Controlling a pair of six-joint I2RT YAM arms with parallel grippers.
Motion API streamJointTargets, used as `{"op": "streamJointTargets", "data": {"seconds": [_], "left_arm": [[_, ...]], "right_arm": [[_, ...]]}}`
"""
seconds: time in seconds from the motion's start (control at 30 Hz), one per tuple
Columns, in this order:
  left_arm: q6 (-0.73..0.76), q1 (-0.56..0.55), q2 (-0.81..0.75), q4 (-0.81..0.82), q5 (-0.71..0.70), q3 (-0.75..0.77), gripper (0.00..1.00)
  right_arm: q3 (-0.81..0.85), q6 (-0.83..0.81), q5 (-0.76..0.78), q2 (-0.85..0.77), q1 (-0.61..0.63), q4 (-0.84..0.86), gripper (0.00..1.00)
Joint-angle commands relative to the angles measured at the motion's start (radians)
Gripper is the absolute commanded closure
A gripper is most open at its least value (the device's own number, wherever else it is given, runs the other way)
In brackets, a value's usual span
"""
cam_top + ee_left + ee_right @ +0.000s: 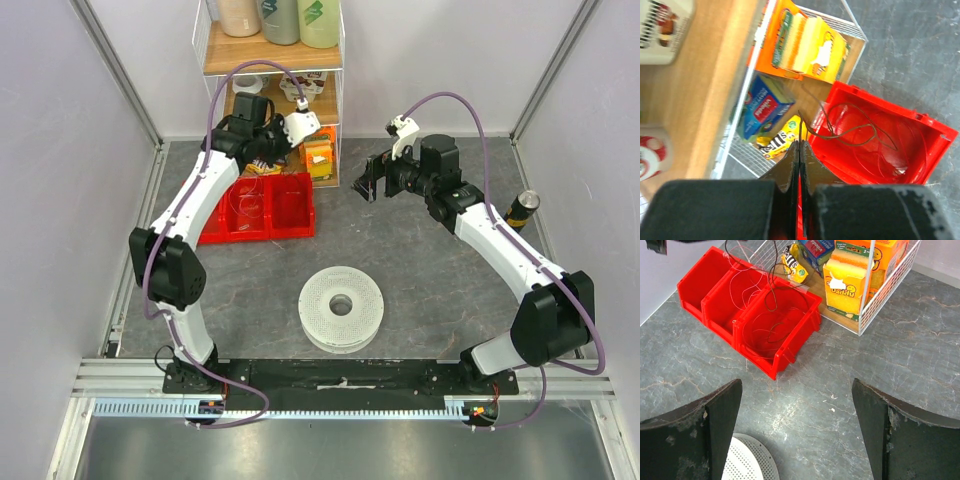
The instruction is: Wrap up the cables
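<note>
— Where are we on the wrapping?

— Barely begun, I'd say. My left claw (pixel 800 150) is pinched tight on a strand of the cables (pixel 850 131); the rest hangs looped loose above the red bin (pixel 932 142).

— And the spool?

— The white spool (pixel 341 310) lies on the counter (pixel 430 250), with nothing wound on it that I can see. My right claw (pixel 795 390) hangs wide, empty.

I've got the cables (pixel 850 129) in view: a dark cable, hanging in loose, tangled loops above the red bin (pixel 932 137). One strand runs up into the pinched tips of the left gripper (pixel 799 145).
</note>
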Motion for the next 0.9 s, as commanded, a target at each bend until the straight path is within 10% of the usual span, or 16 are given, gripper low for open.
{"op": "streamJointTargets", "data": {"seconds": [0.0,0.87], "left_arm": [[-0.039,-0.003,-0.056,0.05,-0.023,0.068,0.98],[-0.66,-0.055,-0.343,0.067,0.421,0.217,0.98]], "right_arm": [[0.003,-0.002,-0.03,-0.017,-0.004,0.038,0.02],[0.043,-0.038,-0.176,-0.278,0.008,0.032,0.02]]}}
